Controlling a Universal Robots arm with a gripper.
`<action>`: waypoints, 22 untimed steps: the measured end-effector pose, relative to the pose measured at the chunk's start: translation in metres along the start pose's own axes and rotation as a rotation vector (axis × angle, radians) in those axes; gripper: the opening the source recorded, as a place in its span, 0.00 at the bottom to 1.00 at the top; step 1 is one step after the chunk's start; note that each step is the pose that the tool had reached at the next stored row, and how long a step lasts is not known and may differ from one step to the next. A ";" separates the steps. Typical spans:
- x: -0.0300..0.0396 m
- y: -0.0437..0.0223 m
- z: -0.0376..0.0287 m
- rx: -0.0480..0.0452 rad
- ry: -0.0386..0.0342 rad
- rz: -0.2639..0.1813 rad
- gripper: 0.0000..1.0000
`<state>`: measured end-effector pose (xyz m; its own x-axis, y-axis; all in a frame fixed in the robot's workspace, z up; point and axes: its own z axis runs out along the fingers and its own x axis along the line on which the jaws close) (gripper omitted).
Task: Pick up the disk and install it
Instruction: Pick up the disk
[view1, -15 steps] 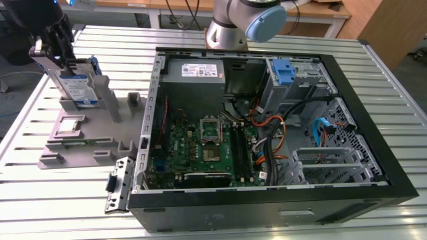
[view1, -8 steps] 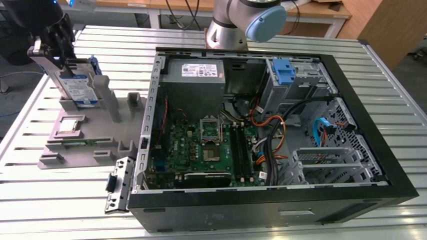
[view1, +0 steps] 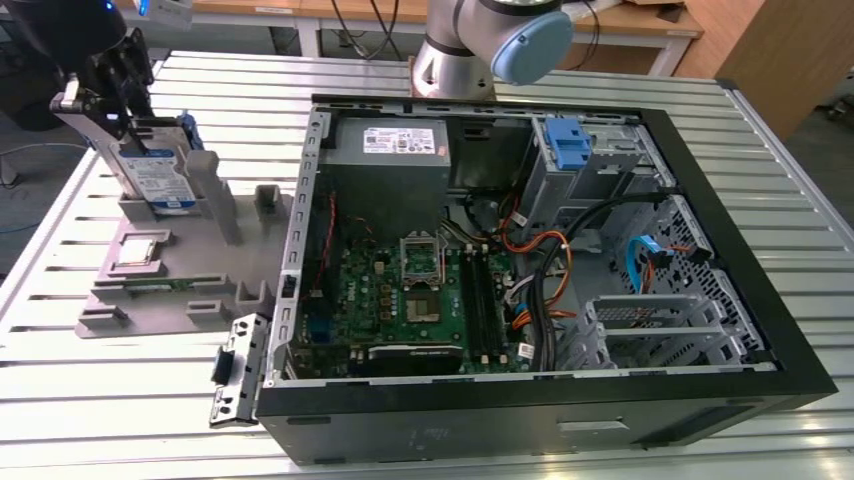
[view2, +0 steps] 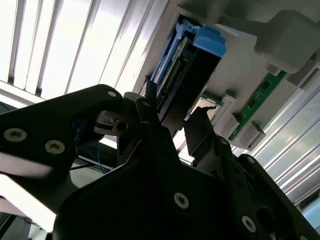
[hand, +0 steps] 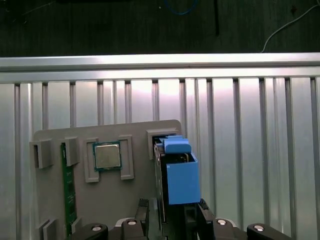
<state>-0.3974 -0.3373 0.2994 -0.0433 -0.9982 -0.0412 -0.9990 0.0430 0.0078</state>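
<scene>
The disk (view1: 158, 172) stands on edge in a slot at the back of the grey fixture (view1: 200, 275), on the exterior view's left; its white-and-blue label faces forward and blue rails frame it. My gripper (view1: 124, 120) comes down on its top edge, with one finger on each flat side. In the first wrist view the disk (hand: 181, 180) appears edge-on with its blue carrier between the black fingers (hand: 145, 212), and the gripper (hand: 175, 210) is not yet shut on it. The second wrist view shows the disk (view2: 192, 70) running down into the gripper (view2: 172, 120).
A small square silver chip (hand: 107, 156) and a green memory stick (hand: 70, 190) lie in the fixture beside the disk. On the exterior view's right is the open computer case (view1: 747, 300), with a blue-latched bay (view1: 567, 145) and a metal drive cage (view1: 654, 325). The slatted metal table (view1: 107, 400) lies underneath.
</scene>
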 end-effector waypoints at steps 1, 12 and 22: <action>0.0000 0.0000 0.0000 -0.0001 0.0000 0.000 0.49; 0.0000 0.0000 0.0000 0.0003 -0.0001 0.006 0.35; -0.0001 0.0000 -0.0028 0.0006 0.0027 0.010 0.35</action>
<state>-0.3973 -0.3373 0.3022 -0.0532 -0.9978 -0.0384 -0.9986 0.0529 0.0076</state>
